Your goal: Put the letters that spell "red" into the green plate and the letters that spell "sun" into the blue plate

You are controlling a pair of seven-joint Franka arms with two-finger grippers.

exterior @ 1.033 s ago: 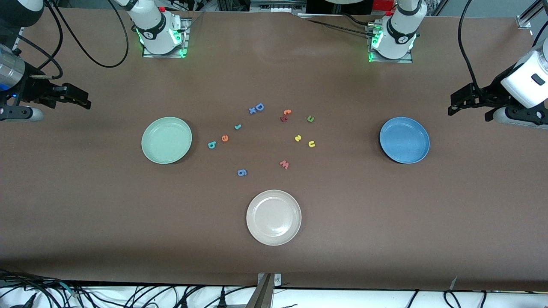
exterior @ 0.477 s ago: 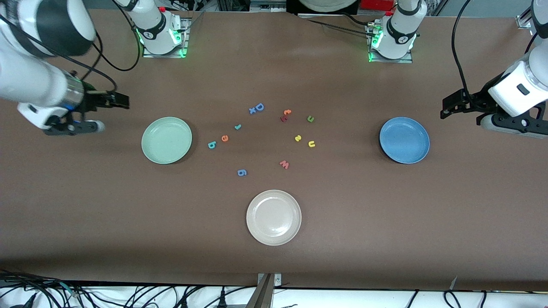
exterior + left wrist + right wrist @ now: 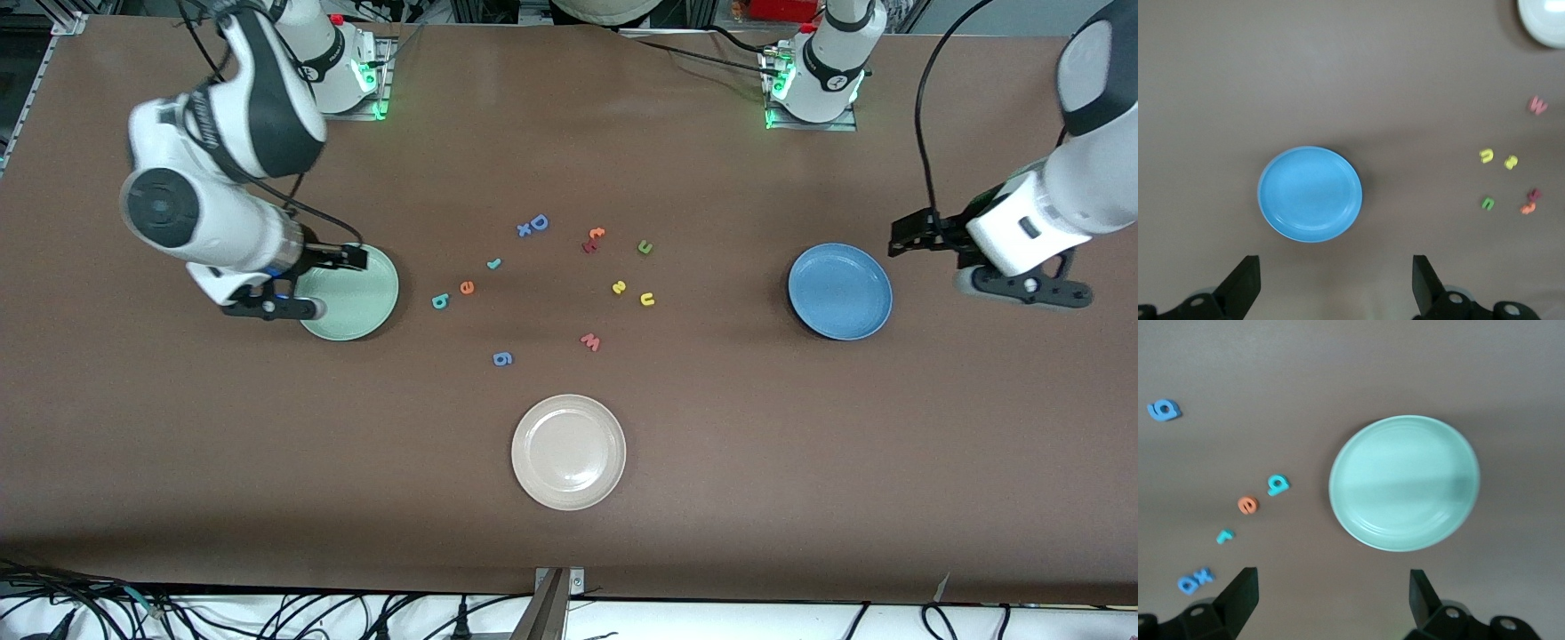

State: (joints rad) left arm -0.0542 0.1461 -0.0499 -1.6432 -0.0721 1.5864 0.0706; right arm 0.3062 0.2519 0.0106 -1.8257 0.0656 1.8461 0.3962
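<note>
The green plate lies toward the right arm's end, the blue plate toward the left arm's end. Between them lie a teal "r", orange "e" and teal "d", then a yellow "s", yellow "u" and olive "n". My right gripper hangs open and empty over the green plate's rim. My left gripper is open and empty beside the blue plate.
A cream-white plate sits nearest the front camera. Other letters lie among the task ones: a blue "D" with a small "x", a blue "g", a pink "w" and an orange-and-dark-red pair.
Both arms swung in from the table's ends toward the middle. The right gripper came over the green plate's rim, the left gripper down beside the blue plate. Letters and plates stayed put.
</note>
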